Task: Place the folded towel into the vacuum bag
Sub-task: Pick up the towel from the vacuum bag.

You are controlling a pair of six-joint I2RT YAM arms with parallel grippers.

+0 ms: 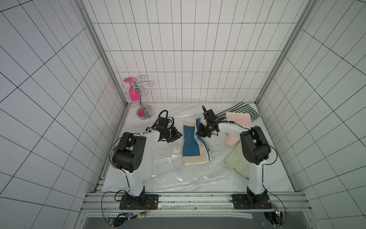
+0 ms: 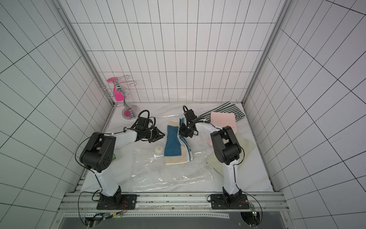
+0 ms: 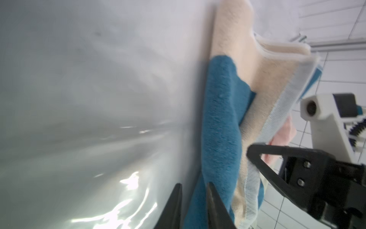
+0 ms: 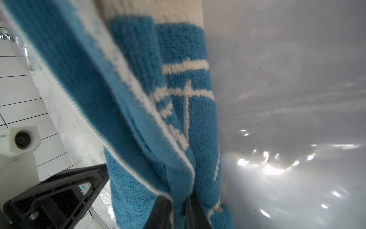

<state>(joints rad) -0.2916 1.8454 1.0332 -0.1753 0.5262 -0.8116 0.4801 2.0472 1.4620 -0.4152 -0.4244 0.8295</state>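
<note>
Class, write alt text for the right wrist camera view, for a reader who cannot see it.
Close-up of a folded blue and cream towel filling the frame, a fold pinched between the jaws of the right gripper. The glossy clear plastic of the vacuum bag shows beside it, catching bright glints.

- Both top views are bright and evenly lit; shadows on the table (image 2: 255,178) are faint and soft-edged.
- Lines of the tiled walls (image 1: 178,59) bow and splay toward the frame edges, a wide-lens distortion.
- The clear bag (image 1: 178,178) carries thin white glints along its creases.
- Left wrist view: soft and smeared, with blown-out glare on the plastic; the towel (image 3: 221,119) is sharpest mid-frame.
- Right wrist view: the towel blurs close to the lens; scattered glare spots dot the plastic.
</note>
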